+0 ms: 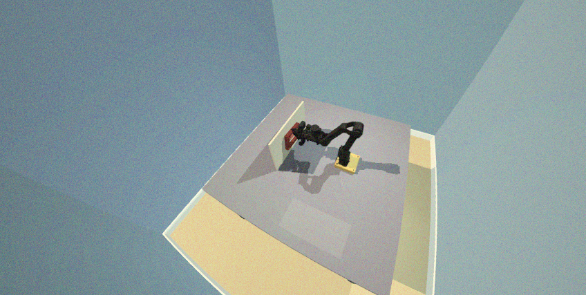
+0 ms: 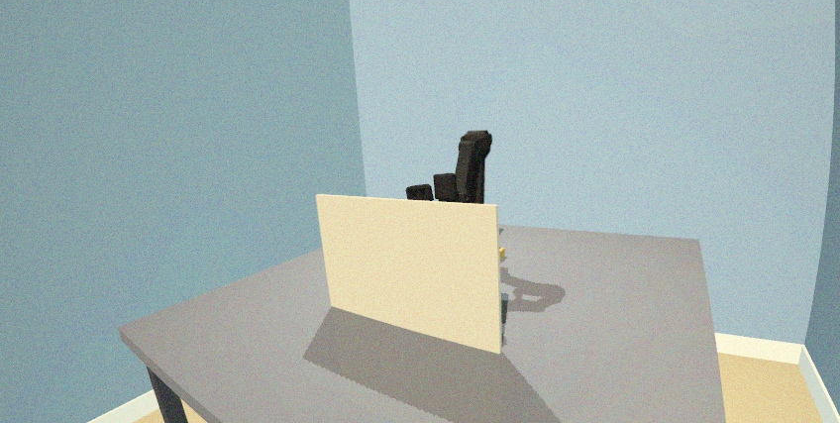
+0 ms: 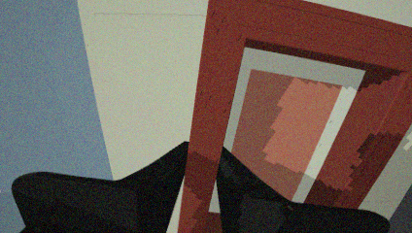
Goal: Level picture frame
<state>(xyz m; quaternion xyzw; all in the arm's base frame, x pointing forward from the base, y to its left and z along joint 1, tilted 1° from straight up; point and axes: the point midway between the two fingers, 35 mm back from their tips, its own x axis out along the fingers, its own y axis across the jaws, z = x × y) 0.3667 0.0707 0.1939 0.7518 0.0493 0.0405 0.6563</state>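
The dark red picture frame [image 1: 288, 143] [image 3: 209, 73] is against the front of the cream board [image 1: 276, 151] [image 2: 412, 260] [image 3: 141, 87]. In the wrist view its top edge slopes down to the right, while a thin line on the board runs nearly level. My gripper [image 1: 294, 131] [image 3: 203, 149] is shut on the frame's left side bar, one black finger on each side of it. The screw and the notched strip are hidden. In the exterior view the board hides the frame and my fingers.
The board stands upright on the grey table [image 1: 247, 168] [image 2: 618, 300]. The arm's base stands on a yellow plate [image 1: 352, 165] [image 2: 502, 253]. A pale rectangle [image 1: 316, 228] lies on the table towards its front edge in the top view.
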